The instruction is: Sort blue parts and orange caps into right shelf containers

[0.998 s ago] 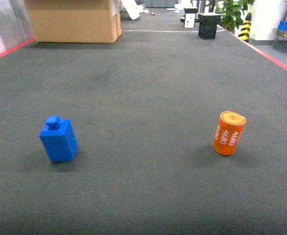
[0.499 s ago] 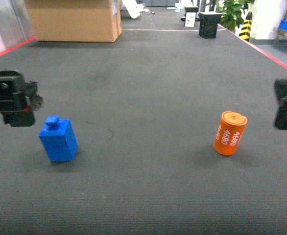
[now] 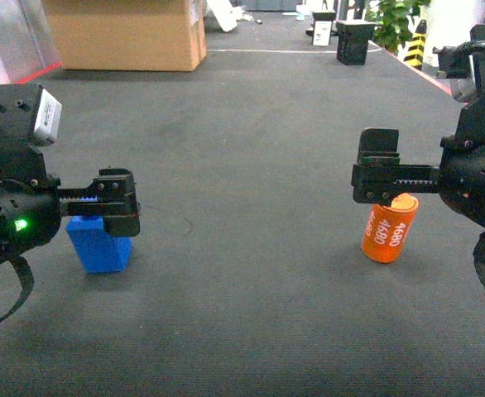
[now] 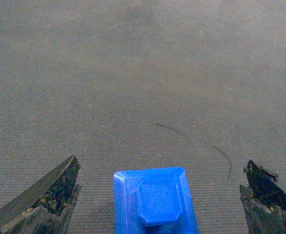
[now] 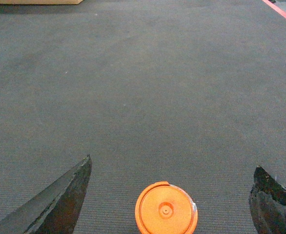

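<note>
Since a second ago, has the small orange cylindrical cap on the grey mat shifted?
No. The small orange cylindrical cap stands at the same spot relative to the cardboard box and the mat's red edge line.

Left end effector point(image 3: 118, 205) extended level from left edge, jaws spread wide. Right end effector point(image 3: 377, 169) extended level from right edge, jaws spread wide, empty.
</note>
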Robot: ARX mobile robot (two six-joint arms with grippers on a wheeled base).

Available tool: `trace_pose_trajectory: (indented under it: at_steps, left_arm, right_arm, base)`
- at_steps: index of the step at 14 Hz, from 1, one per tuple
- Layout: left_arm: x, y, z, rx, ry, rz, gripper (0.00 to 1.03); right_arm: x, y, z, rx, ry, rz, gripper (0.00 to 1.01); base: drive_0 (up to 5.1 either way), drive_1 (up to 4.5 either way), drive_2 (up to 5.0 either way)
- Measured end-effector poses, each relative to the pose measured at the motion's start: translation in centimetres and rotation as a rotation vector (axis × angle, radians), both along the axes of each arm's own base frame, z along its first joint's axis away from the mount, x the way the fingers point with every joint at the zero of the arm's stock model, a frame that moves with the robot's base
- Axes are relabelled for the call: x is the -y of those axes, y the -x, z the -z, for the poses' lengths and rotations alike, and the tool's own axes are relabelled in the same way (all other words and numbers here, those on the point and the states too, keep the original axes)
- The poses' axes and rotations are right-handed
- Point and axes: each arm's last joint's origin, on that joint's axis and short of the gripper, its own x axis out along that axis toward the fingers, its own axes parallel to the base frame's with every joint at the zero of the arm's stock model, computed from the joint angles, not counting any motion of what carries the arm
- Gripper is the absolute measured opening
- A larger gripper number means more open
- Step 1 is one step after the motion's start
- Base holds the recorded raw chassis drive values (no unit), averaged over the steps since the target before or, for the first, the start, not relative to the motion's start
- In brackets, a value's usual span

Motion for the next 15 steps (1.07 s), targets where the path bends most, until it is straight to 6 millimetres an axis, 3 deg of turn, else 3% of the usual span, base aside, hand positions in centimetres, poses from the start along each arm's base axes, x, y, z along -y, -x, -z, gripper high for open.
trace_pose_trajectory:
  at_steps: [15]
  left_arm:
    - [0.6,-1.3,5.1,-0.132,-0.011,-0.025,0.98]
  right_arm:
    - [-0.1,-0.8,4.1,-0.124,0.025,0.021,0.98]
  base:
    - [0.0,0.00,0.0]
